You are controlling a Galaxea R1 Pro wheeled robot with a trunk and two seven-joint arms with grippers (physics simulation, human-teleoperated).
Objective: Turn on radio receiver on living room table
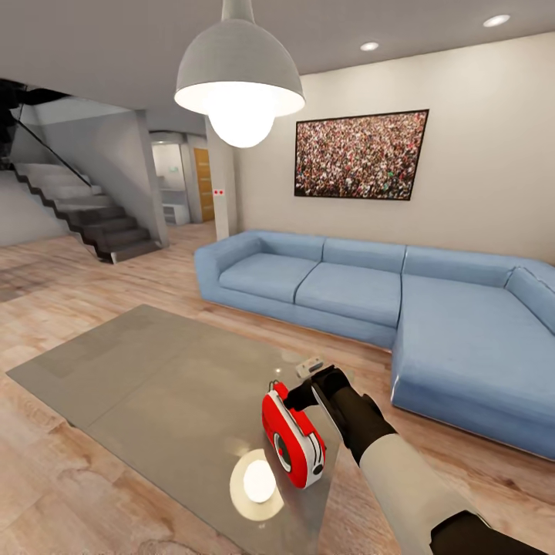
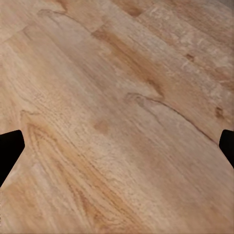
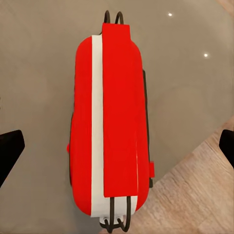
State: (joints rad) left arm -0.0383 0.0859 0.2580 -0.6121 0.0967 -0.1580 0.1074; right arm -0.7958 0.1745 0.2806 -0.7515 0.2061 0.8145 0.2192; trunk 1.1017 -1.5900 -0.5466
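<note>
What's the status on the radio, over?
Right gripper open, jaws wide, poised astride the radio receiver. Left gripper open over wood floor. Radio upright on the table, near its edge. White gadget behind, not blocking.

Your right arm (image 1: 401,482) wears a pale grey forearm shell between a black upper segment and a black wrist, ending in a black two-fingered end effector (image 1: 324,383); blunt black fingertips (image 3: 9,151).

Blue sofa (image 1: 385,293); wood floor (image 1: 46,462); lit pendant lamp (image 1: 239,77); stairs (image 1: 85,212).
</note>
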